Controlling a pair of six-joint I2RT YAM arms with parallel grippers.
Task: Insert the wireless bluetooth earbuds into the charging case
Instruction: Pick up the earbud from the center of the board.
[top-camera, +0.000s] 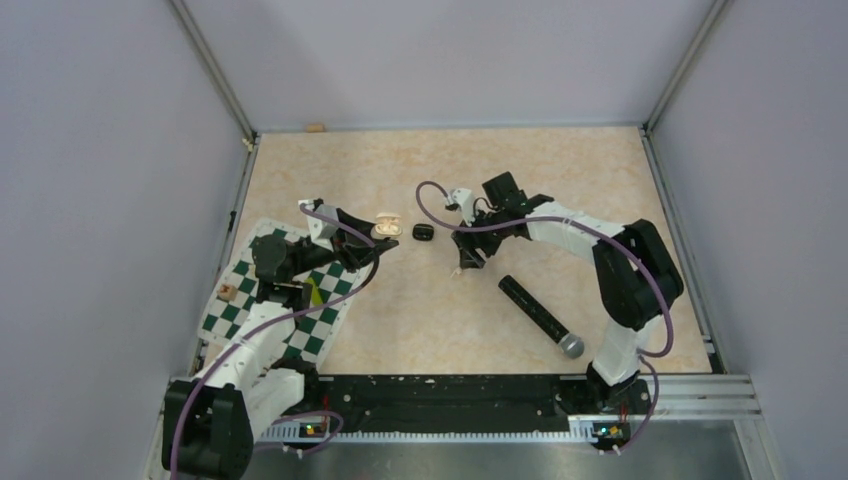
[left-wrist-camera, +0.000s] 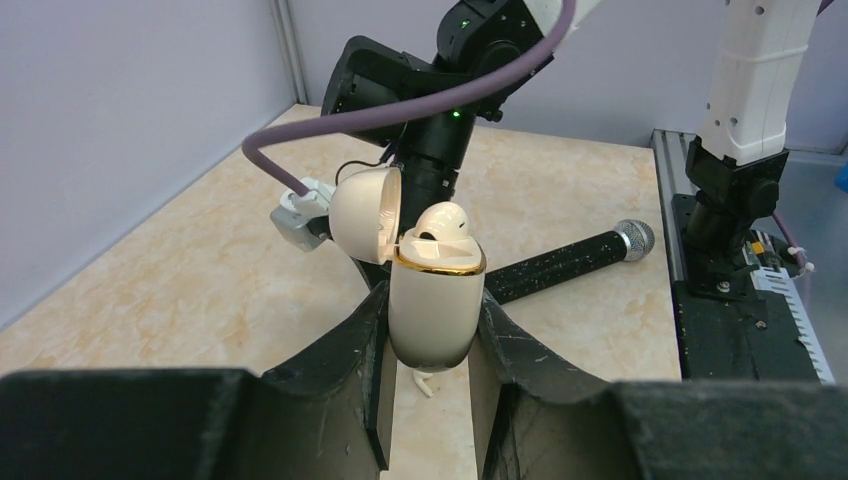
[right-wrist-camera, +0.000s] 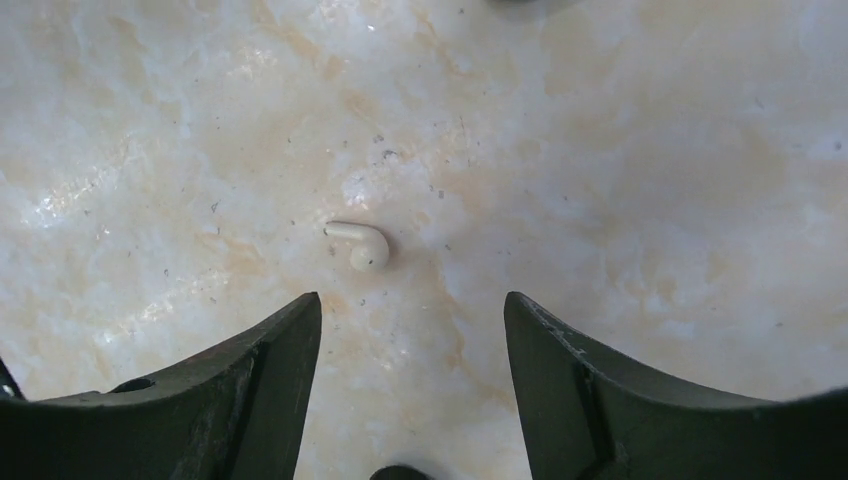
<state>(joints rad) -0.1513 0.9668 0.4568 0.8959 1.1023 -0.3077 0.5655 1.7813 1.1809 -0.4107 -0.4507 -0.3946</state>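
This is a robotics lab test cell, not a home or a shop. Plain lavender-grey wall panels (top-camera: 100, 150) set in bare metal posts (top-camera: 215, 70) box in a beige marble-patterned surface (top-camera: 560, 190). Two white-and-black robot arms, the left arm (top-camera: 245, 360) and the right arm (top-camera: 570, 232), are bolted to a black rail (top-camera: 440, 400) at the near edge. Purple cables (top-camera: 262, 324) loop along them, and small lights (top-camera: 312, 429) glow at their bases. Unrelated props lie about: a checkered mat (top-camera: 245, 300), a microphone (top-camera: 540, 317) and a charging case (top-camera: 387, 226).

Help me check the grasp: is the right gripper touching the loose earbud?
Apart. Right wrist view shows the earbud lying ahead of the open right gripper, gap plainly visible.
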